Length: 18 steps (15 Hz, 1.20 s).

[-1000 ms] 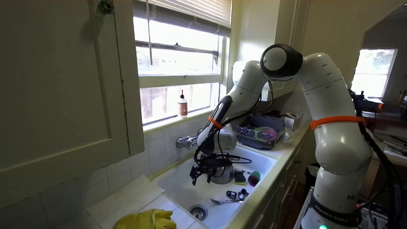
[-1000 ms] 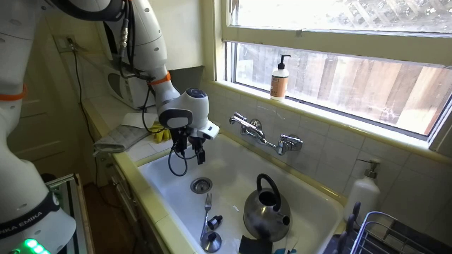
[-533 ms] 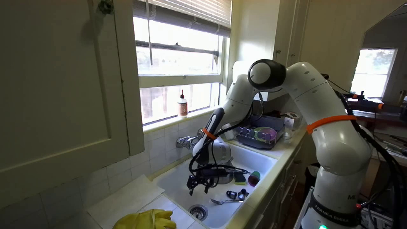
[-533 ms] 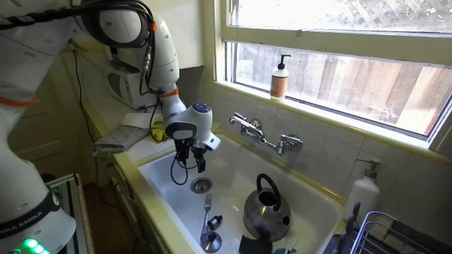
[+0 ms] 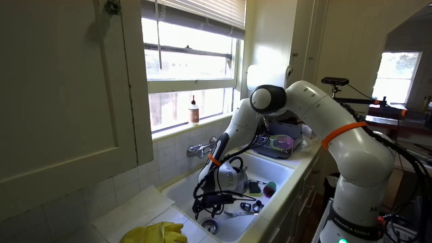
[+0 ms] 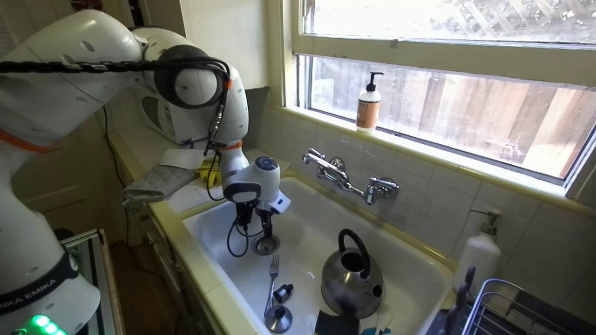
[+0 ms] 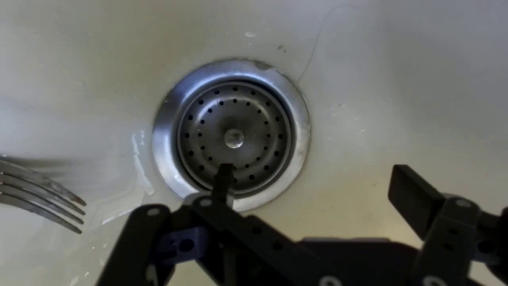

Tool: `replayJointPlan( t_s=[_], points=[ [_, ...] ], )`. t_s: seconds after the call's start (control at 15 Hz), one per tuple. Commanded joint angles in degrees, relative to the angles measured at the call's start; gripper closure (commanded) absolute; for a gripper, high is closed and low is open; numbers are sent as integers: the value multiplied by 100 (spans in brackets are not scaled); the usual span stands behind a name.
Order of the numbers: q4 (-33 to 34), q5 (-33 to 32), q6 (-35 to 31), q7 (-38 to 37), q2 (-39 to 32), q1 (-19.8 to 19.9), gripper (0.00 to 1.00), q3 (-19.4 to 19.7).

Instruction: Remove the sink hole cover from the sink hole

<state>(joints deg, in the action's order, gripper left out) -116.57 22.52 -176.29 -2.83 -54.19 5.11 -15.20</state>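
The sink hole cover [image 7: 242, 119] is a round metal strainer with small holes and a centre knob. It sits inside the metal ring of the sink hole [image 7: 299, 159] in the wrist view. It also shows in both exterior views [image 5: 211, 226] [image 6: 266, 246], partly behind the gripper in one of them. My gripper [image 7: 313, 172] is open and empty, with its fingers wide apart. It hangs above the sink close to the hole. In the wrist view the left finger overlaps the cover's lower edge and the right finger is over bare sink. I see no contact with the cover.
A fork [image 6: 274, 267], a small dark fitting [image 6: 283, 293] and a metal funnel-like piece [image 6: 278, 319] lie near the hole. A kettle [image 6: 351, 284] stands in the sink. The faucet [image 6: 333, 170] juts from the wall. Yellow gloves [image 5: 153, 233] lie on the counter beside the sink.
The arm has lowered, and the gripper has come down towards the sink hole. The fingers stay open. The cover and the other things in the sink have not moved.
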Motion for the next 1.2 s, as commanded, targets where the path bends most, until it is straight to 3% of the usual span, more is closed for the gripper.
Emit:
replayJointPlan(
  t_s=[0.0, 0.33, 0.4, 0.47, 0.53, 0.73, 1.0, 1.13],
  points=[
    [603, -169, -251, -339, -667, -62, 0, 13],
    [1089, -192, -252, -458, -1110, -46, 0, -19],
    [1159, -197, -242, -472, -1163, -36, 9, -35],
    [1215, -200, -256, -463, -1220, -1, 26, -76],
    [1267, -198, -269, -460, -1258, 13, 34, -98],
    [1328, -195, -271, -460, -1302, 46, 58, -161],
    [1177, -198, -232, -513, -1204, 118, 79, -191],
    [1115, -197, -210, -524, -1171, 141, 97, -151]
  ],
)
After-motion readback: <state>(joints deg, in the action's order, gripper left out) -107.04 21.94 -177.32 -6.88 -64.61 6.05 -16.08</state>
